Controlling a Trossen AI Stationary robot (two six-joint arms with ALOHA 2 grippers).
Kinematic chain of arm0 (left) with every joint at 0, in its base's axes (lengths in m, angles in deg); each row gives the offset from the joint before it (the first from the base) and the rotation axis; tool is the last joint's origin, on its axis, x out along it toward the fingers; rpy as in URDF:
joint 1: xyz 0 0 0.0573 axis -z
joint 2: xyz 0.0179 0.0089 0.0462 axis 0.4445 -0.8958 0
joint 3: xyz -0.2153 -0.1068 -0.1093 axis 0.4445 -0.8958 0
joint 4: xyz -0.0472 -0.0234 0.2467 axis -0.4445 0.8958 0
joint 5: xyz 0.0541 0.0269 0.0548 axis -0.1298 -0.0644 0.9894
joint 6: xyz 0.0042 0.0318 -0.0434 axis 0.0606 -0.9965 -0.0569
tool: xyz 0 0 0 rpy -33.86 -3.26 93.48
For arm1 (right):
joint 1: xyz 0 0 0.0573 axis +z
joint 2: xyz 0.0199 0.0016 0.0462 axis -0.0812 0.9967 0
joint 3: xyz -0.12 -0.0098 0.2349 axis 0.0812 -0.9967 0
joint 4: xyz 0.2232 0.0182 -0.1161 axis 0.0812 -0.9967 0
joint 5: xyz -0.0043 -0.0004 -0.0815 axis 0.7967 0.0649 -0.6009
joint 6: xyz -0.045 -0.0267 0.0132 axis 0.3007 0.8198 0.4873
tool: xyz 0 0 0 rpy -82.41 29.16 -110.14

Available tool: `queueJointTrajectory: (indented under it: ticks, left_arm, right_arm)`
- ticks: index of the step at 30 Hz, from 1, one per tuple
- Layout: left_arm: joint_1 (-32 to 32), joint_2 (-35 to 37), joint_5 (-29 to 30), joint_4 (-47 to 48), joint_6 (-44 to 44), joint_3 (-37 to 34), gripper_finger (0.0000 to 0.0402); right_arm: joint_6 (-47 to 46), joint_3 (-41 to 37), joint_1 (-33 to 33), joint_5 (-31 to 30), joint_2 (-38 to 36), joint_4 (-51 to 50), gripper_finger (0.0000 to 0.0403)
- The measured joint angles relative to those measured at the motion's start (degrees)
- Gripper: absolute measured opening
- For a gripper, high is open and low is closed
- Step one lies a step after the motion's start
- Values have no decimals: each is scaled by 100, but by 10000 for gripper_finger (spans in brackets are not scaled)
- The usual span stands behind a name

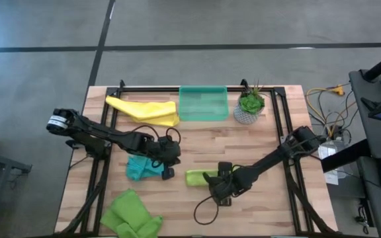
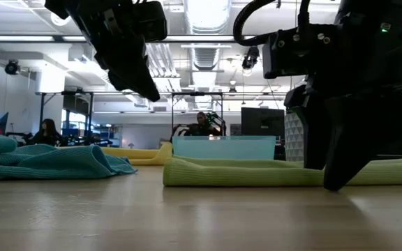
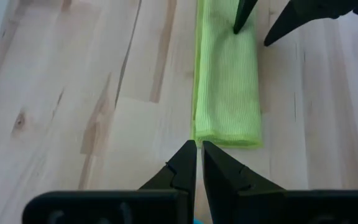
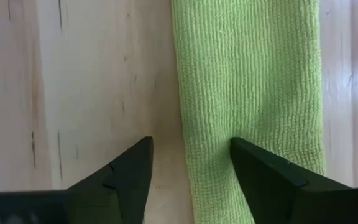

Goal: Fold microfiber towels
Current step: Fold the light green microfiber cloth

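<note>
Pale butcher-block boards make up the table (image 1: 256, 152), framed by black rails on a grey concrete floor. At the lower middle of the high view lies a lime green towel (image 1: 200, 177), already doubled into a long narrow strip; the low view shows it as a thick roll with a rounded fold along its near edge. The right gripper (image 1: 218, 177) stands over the middle of that strip with its fingers spread, one tip on the cloth and the other on bare wood just beside its long edge, as the right wrist view shows. That straddle looks like the setup for pinching the edge, so the next fold across the strip seems the step in hand.

Left of the strip, near the middle of the high view, the teal-blue towel (image 1: 139, 167) sits in a loose heap, not yet folded. The left gripper (image 1: 169, 163) hovers just beside it with its fingers pressed together and nothing between them; its wrist view looks along the green strip toward the other gripper, probably waiting its turn.

Farther out, a second lime green towel (image 1: 129, 213) lies rumpled at the lower left edge, and the yellow towel (image 1: 144, 110) is spread at the upper left. Beside it at upper centre sits a translucent green tray (image 1: 203, 103), likely where finished cloths go, with a small potted plant (image 1: 249, 106) to its right.
</note>
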Motion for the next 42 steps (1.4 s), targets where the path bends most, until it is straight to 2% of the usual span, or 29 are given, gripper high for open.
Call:
queueJointTrajectory:
  ticks: [13,17,26,30,38,42]
  left_arm:
    - [0,0,2,-47,0,0,11]
    - [0,0,2,-60,-1,0,11]
    - [-15,100,6,-234,-9,76,11]
    - [-22,347,33,-825,-187,82,11]
    - [-38,1242,70,-2914,-1197,136,11]
    - [-129,1713,146,-3679,-1209,204,11]
  right_arm:
    - [-14,16,-86,-74,3,-129,19]
    - [-22,125,-89,-294,-53,-352,12]
    - [42,469,-87,-887,-761,-932,9]
    - [341,586,-53,-1209,-1177,-1121,9]
    - [1008,835,49,-2097,-2134,-1101,9]
    - [1293,1033,73,-2835,-2522,-1080,9]
